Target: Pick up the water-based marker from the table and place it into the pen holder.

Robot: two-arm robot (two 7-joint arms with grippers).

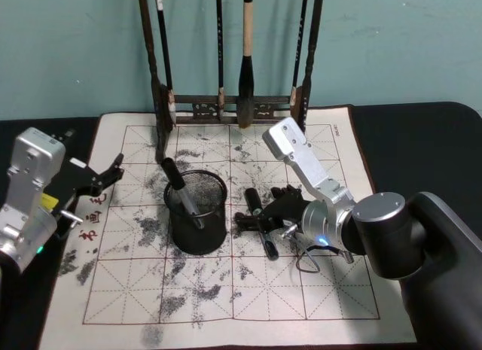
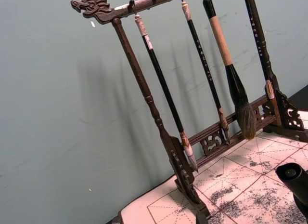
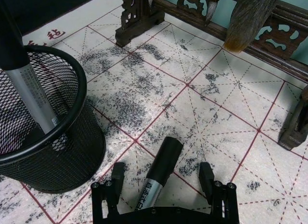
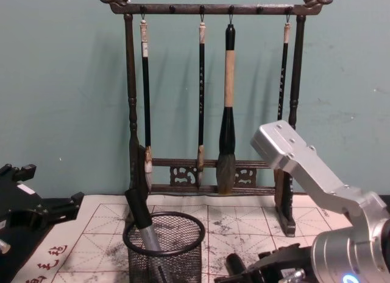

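One marker [image 3: 161, 161] between right end effector's [image 3: 162, 170] spread fingers [image 3: 207, 178].

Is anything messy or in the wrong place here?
Yes. One marker lies flat on the mat beside the pen holder, between the open fingers of the right end effector, while another marker leans inside the holder. Grey ink smudges blotch the mat. The left end effector sits idle at the mat's left edge.

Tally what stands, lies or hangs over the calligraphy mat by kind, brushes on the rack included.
Pen holder: 1
Markers: 2, the standing marker in the holder and the lying marker between the open right pincer's fingers
Brush rack: 1
Hanging brushes: 4
Total: 8
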